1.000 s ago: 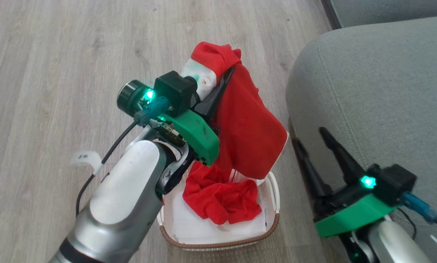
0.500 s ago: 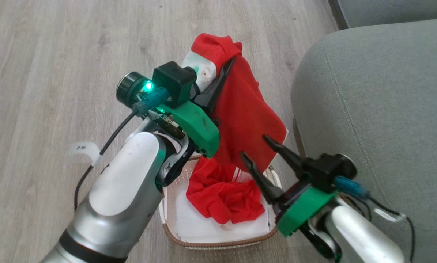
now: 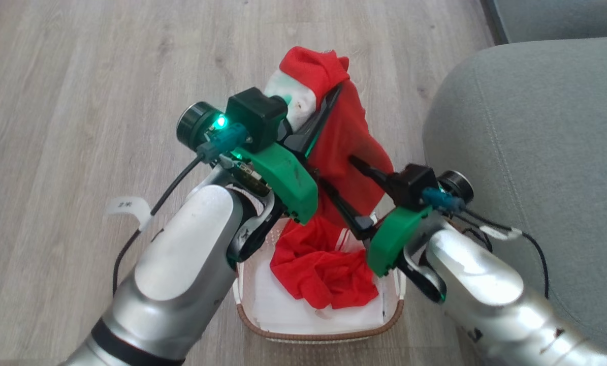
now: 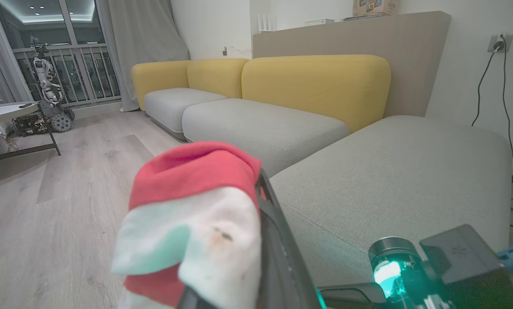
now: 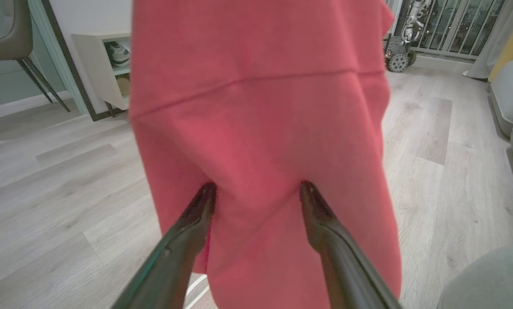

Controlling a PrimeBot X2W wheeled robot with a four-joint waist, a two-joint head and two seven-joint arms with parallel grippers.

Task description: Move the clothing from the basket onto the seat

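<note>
1. While the left hand [image 3: 328,101] stays out of the basket, clamped shut on the top of a thin, bright red sports garment with white trim [image 3: 351,142], the head view shows that cloth hanging above the small rectangular cream-white plastic basket with a brown woven-look rim [image 3: 313,336]. The basket stands on the pale wood-plank floor [image 3: 80,76]. A second red garment, crumpled and white-striped [image 3: 323,274], lies inside the basket. The right hand [image 3: 336,172] is spread wide against the hanging cloth and grips nothing. The large grey-green fabric couch seat [image 3: 537,127] is just beside the basket, on the robot's right.
2. Seen from the left wrist, a bunch of red fabric and white trim sits pinched against a dark finger. The seat stretches beyond it, with yellow couch backs [image 4: 312,81] farther off.
3. Seen from the right wrist, the red sports garment hangs straight ahead. Both dark fingertips [image 5: 207,193] press into it, well apart, dimpling the fabric that spans the gap.
</note>
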